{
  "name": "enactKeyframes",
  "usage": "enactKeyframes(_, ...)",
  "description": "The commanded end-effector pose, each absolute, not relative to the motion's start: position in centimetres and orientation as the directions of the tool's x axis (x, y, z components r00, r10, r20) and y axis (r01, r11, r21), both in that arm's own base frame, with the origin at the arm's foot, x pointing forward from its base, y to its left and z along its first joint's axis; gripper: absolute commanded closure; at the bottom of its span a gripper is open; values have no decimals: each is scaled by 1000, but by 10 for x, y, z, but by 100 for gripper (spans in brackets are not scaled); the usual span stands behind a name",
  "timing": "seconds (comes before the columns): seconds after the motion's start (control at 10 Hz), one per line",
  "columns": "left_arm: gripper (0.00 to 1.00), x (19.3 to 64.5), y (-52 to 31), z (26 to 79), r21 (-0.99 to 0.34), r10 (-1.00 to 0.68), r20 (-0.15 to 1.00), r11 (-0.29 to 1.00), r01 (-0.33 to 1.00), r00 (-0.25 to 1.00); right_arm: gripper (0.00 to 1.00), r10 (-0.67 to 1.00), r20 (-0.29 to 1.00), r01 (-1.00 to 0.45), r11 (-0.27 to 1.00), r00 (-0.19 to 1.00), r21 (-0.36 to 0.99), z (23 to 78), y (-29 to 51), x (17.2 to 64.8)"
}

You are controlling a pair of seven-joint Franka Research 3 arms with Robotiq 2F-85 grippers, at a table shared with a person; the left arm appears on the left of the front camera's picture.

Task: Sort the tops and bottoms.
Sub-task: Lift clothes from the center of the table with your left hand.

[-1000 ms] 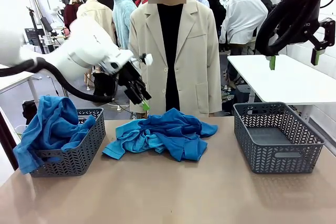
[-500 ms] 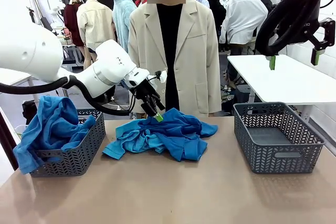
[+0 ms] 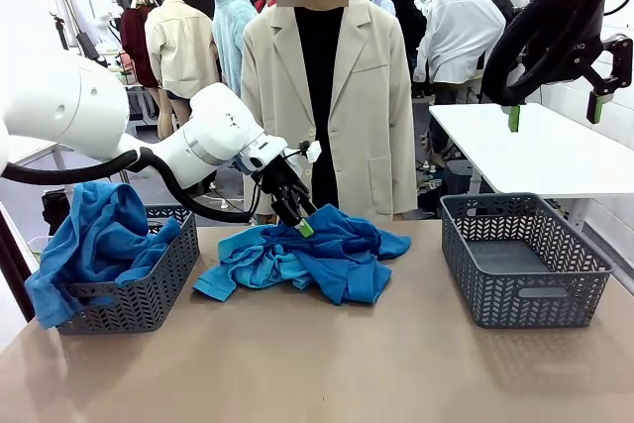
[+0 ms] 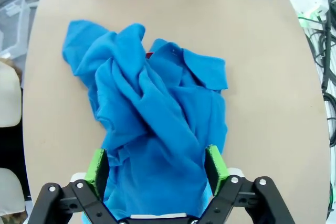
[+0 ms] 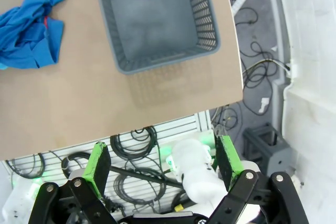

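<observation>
A crumpled pile of tops (image 3: 307,255) lies mid-table: a royal blue collared polo (image 4: 199,69) tangled with a lighter blue shirt (image 3: 243,269). My left gripper (image 3: 299,222) reaches down onto the pile's far edge. In the left wrist view the left gripper (image 4: 156,163) stands open, its green pads (image 4: 97,166) on either side of a fold of blue cloth. Another blue top (image 3: 99,235) hangs out of the left basket (image 3: 168,279). My right gripper (image 3: 553,111) hangs high at the right, open and empty (image 5: 161,158). No bottoms can be told apart in these views.
An empty grey basket (image 3: 520,260) stands on the table's right side, also seen from above (image 5: 157,19). A person in a beige coat (image 3: 371,106) stands at the far edge behind the pile. The near half of the table (image 3: 327,364) is bare.
My left arm has swung right and down until its gripper reaches the pile. The right arm has stayed still.
</observation>
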State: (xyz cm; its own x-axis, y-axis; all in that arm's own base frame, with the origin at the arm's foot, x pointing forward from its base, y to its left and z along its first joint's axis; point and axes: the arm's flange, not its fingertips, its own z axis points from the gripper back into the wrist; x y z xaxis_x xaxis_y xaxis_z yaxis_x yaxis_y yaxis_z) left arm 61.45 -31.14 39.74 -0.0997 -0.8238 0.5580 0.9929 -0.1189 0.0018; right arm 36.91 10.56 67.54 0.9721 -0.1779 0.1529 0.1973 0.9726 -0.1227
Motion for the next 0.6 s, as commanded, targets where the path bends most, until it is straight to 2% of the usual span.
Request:
enactKeyframes(0.0, 46, 616, -306, 404, -33, -818, 569, -124, 992, -83, 0, -174, 135, 189, 977, 975, -103, 678, 105, 370)
enactKeyframes(0.2, 86, 620, -302, 405, -55, -811, 582, -112, 992, -59, 0, -174, 135, 189, 977, 975, -103, 678, 105, 370)
enactKeyframes(0.3, 100, 619, -301, 406, -64, -808, 587, -115, 991, -55, 0, -174, 135, 189, 977, 975, -103, 678, 105, 370)
enactKeyframes(0.5, 100, 618, -300, 411, -86, -794, 607, -121, 989, -44, 0, -174, 135, 189, 977, 975, -103, 678, 105, 370)
